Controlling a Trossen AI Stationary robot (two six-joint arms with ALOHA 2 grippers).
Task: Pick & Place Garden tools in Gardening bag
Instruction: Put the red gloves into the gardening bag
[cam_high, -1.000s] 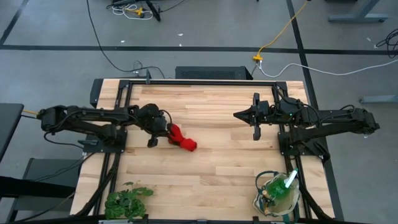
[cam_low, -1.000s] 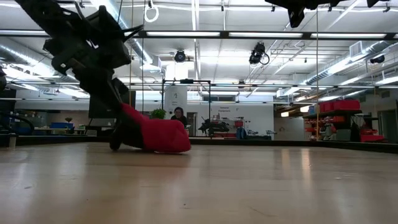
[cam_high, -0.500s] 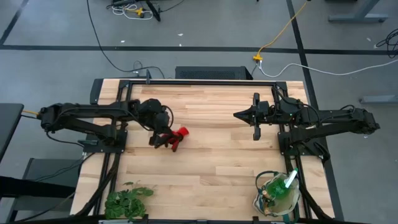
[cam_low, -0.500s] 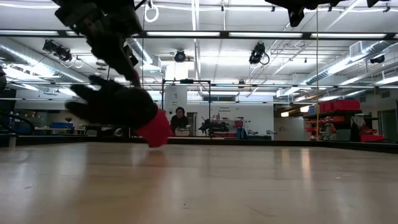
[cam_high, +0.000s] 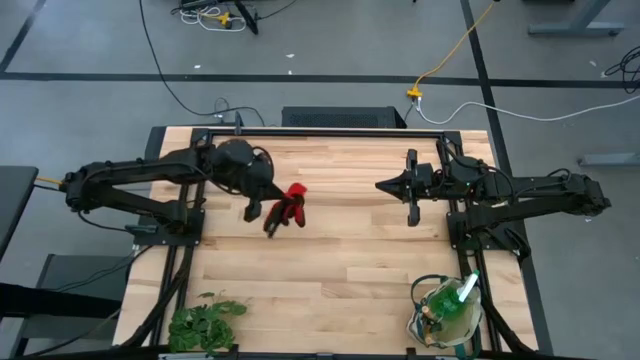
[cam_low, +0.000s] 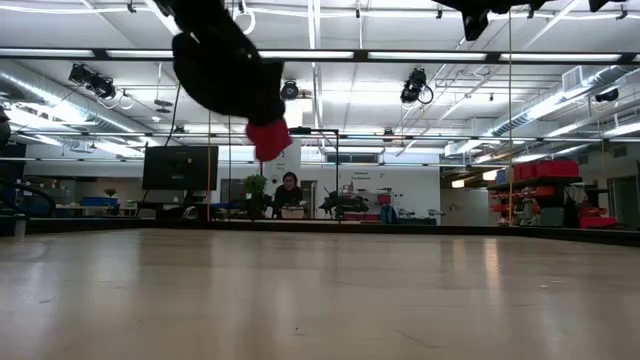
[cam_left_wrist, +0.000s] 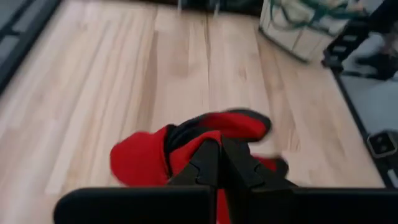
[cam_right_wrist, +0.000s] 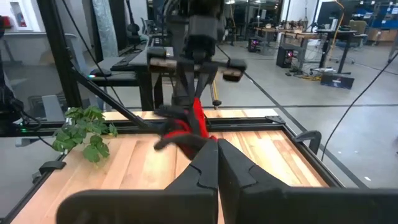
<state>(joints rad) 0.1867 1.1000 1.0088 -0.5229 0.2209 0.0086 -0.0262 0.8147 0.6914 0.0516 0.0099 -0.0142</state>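
Left gripper (cam_high: 272, 213) is clamped on the red glove (cam_high: 293, 203), fingers together on the fabric, and the glove hangs clear of the desk (cam_high: 330, 270) near its left-centre; low view shows it dangling in the air (cam_low: 267, 138) with desk surface well below. Right gripper (cam_high: 411, 187) sits over the right-centre of the desk, fingers together, holding nothing. Gardening bag (cam_high: 446, 312) stands at the near right corner, well apart from the glove, with the green spray bottle (cam_high: 462, 293) sticking up inside it. Leafy plant bunch (cam_high: 204, 322) lies at the near left corner.
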